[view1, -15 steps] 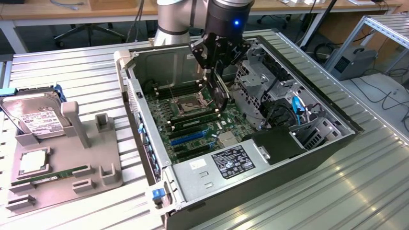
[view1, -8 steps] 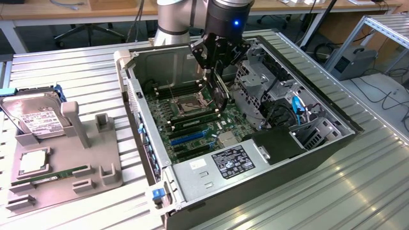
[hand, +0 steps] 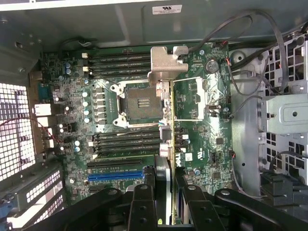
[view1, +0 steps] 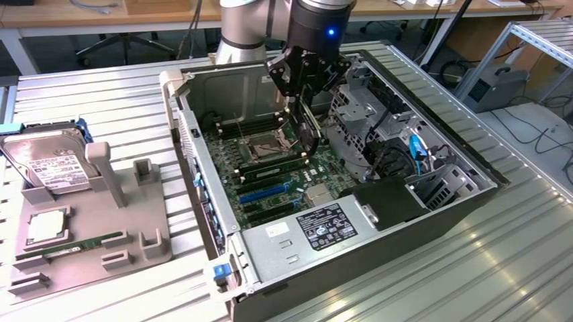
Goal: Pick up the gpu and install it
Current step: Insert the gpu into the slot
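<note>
The black robot gripper (view1: 306, 92) stands over the open grey metal computer case (view1: 224, 87) on the ribbed metal table (view1: 107, 94). Its fingers (hand: 144, 204) pinch the gpu (view1: 310, 134), a thin dark flat card that hangs lengthwise below them, inside the case and above the green motherboard (hand: 202, 110). To do this step well, I think the arm should hold the card straight and go slowly, because the card must be turned and lined up with the long blue expansion slot (hand: 115, 176), which runs across the direction of the card's edge. A crooked approach could scrape the square processor socket (hand: 139, 103) under it. The exterior view gives the height: the card reaches far down toward the board, but whether its low end touches the board I cannot tell from this angle. The wrist view shows what the exterior view hides behind the fingers: the card's thin edge between them, and its silver metal bracket (hand: 168, 60) at the far end, over the area beside the socket.
</note>
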`<state>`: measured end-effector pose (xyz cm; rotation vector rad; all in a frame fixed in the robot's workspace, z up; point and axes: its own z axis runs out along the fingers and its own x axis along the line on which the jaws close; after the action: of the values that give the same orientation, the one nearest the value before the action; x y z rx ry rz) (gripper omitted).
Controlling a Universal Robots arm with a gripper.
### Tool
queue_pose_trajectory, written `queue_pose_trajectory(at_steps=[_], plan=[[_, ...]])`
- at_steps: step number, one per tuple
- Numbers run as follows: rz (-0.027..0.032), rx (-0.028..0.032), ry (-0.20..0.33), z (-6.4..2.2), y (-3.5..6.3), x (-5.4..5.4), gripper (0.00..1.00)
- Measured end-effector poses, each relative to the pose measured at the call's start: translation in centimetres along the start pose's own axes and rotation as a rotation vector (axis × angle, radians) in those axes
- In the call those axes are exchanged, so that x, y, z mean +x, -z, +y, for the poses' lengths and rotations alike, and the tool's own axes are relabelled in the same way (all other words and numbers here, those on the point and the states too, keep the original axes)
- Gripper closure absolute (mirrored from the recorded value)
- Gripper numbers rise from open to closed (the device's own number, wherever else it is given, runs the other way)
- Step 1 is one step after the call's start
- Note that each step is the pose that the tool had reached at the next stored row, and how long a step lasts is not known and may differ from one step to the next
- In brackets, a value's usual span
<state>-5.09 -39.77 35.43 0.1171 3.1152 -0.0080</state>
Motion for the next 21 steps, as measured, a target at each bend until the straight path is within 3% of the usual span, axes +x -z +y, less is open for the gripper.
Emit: queue_pose_trajectory(at_steps=[3,8,12,14,21], plan=[[0.0000,0.0001,-0.004,0.00,0.00,0.00,0.73],[-0.0010,-0.0056,0.230,0.00,0.00,0.00,0.73],[-0.0012,-0.0069,0.284,0.00,0.00,0.00,0.73],[-0.0015,-0.0089,0.370,0.00,0.00,0.00,0.73],[-0.0017,-0.0098,0.403,0.00,0.00,0.00,0.73]])
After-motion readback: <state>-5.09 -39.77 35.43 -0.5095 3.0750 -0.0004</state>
